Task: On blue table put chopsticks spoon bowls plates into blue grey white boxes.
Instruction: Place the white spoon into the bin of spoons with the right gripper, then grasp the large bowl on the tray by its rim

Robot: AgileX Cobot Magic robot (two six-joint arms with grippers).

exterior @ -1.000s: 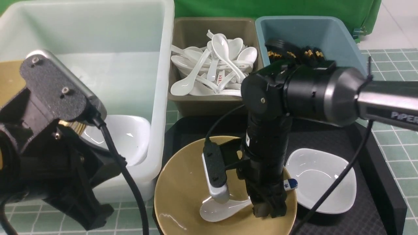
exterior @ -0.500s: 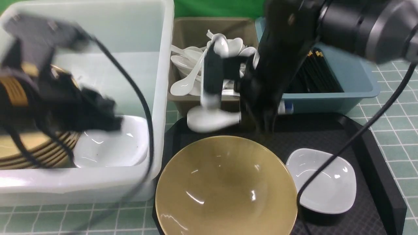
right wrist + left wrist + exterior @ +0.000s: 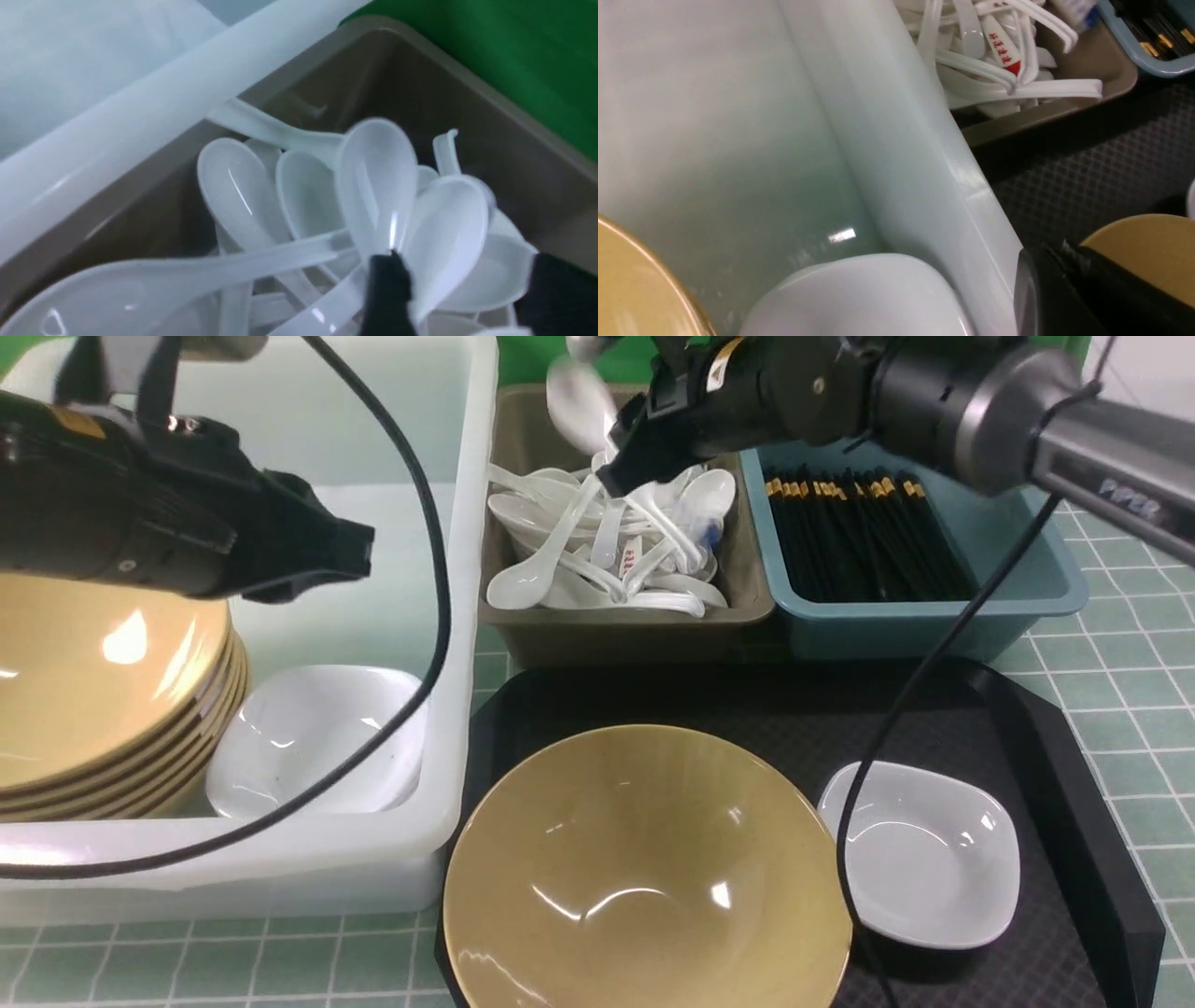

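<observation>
Hovering right gripper over grey box, fingers parted; can't tell if they still touch the spoon, whose blurred blue tip shows inside that box among white spoons. Left gripper shut, empty, above white box, which holds stacked bowls and plates. Chopsticks in blue box. On tray: one bowl, a plate just beside it.

Green backdrop across bkgd; pale surface w/ thin line, far R, next to green
</observation>
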